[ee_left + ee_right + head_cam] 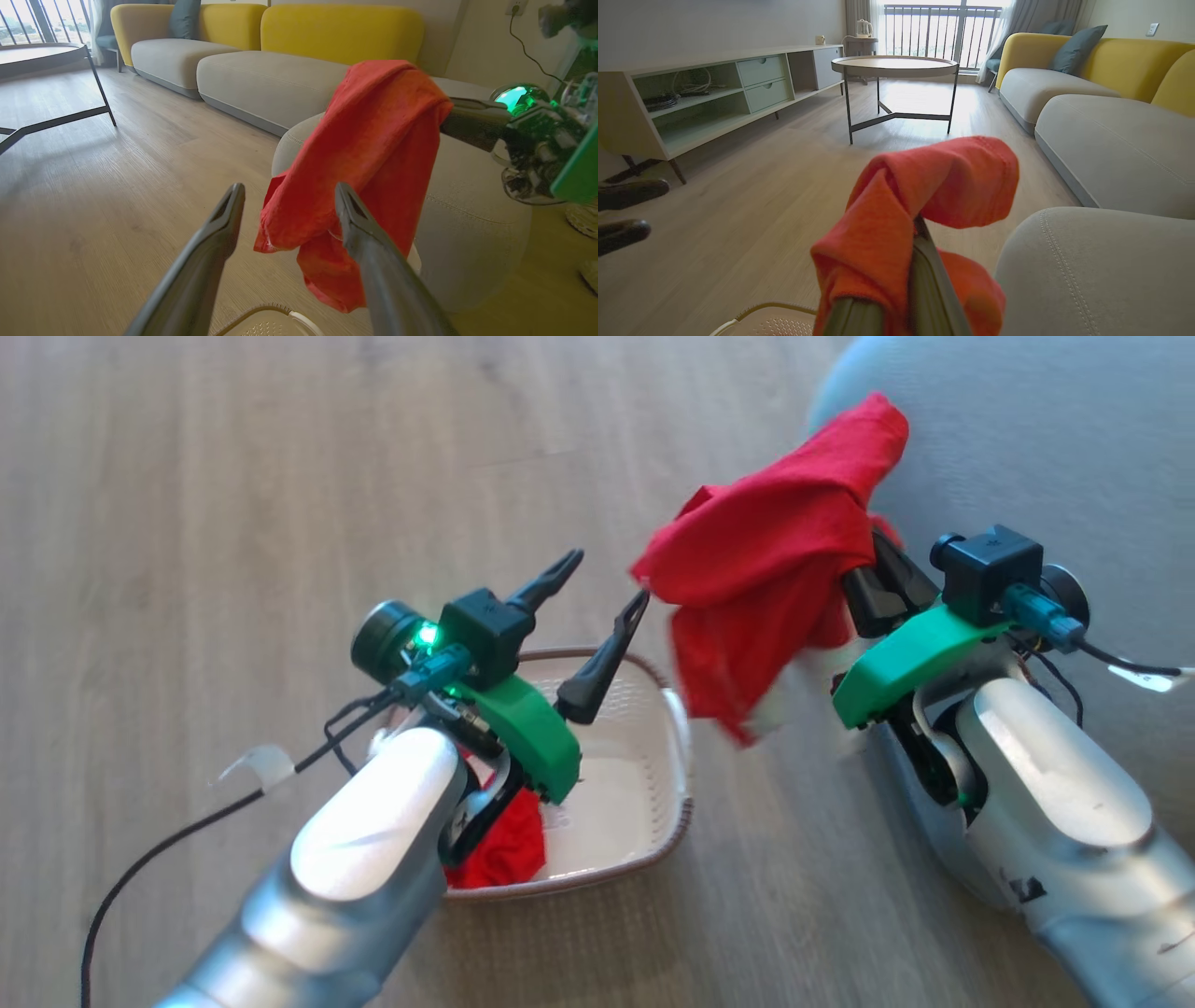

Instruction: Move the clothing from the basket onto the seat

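My right gripper is shut on a red piece of clothing, which drapes over its fingers and hangs in the air between the basket and the grey seat. In the right wrist view the clothing covers the fingertips, with the seat's rounded corner just to the right. My left gripper stands open and empty above the cream basket. More red clothing lies in the basket, partly hidden by my left forearm. In the left wrist view the hanging garment is just beyond the open fingers.
A yellow and grey sofa runs behind the seat. A round coffee table on dark legs and a low cabinet stand further off on the wood floor. A black cable trails from my left wrist.
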You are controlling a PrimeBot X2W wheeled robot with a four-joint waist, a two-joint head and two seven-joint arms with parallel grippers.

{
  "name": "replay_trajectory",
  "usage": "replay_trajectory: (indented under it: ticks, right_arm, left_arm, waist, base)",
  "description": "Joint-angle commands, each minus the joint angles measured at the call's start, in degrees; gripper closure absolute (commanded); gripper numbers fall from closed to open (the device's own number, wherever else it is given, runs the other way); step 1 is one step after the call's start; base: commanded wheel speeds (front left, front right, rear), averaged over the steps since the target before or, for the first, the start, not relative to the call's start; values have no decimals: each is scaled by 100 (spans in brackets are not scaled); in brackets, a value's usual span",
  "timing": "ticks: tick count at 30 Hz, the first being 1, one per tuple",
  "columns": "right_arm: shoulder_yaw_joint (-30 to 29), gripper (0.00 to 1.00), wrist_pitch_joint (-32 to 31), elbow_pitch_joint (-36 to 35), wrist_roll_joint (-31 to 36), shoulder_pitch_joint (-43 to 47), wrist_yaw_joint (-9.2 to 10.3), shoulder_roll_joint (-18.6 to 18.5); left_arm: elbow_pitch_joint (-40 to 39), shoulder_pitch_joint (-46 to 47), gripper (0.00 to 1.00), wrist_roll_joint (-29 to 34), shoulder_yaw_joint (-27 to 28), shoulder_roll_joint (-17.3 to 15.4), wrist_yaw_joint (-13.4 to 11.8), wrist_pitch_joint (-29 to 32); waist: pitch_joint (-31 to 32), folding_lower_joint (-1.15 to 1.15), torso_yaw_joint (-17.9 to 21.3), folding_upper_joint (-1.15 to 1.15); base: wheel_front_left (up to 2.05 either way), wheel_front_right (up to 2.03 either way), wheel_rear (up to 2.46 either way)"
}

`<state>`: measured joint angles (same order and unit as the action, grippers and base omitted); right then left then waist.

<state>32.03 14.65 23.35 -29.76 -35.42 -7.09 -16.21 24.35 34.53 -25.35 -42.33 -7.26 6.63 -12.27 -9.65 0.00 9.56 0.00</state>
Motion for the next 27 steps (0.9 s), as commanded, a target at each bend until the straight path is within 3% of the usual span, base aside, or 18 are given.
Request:
replay_trajectory:
  ticks: [1, 18, 27]
  right_arm:
    - [-54, 100, 35, -236, 38, 31, -40, 70]
    - [-653, 100, 35, -842, 190, 505, -40, 231]
    - [-1428, 100, 35, -1339, 603, 1095, -40, 296]
  left_arm:
    - [-111, 120, 0, -47, 128, -119, 36, -70]
    - [-1, -44, 0, -129, 141, -195, 17, -240]
    - [-6, -47, 0, -121, 47, -194, 25, -257]
  waist:
    - [44, 0, 321, 0]
    - [283, 0, 1878, 0]
    - [211, 0, 2130, 0]
  base:
    - [0, 0, 0]
    - [0, 0, 0]
    - [0, 0, 0]
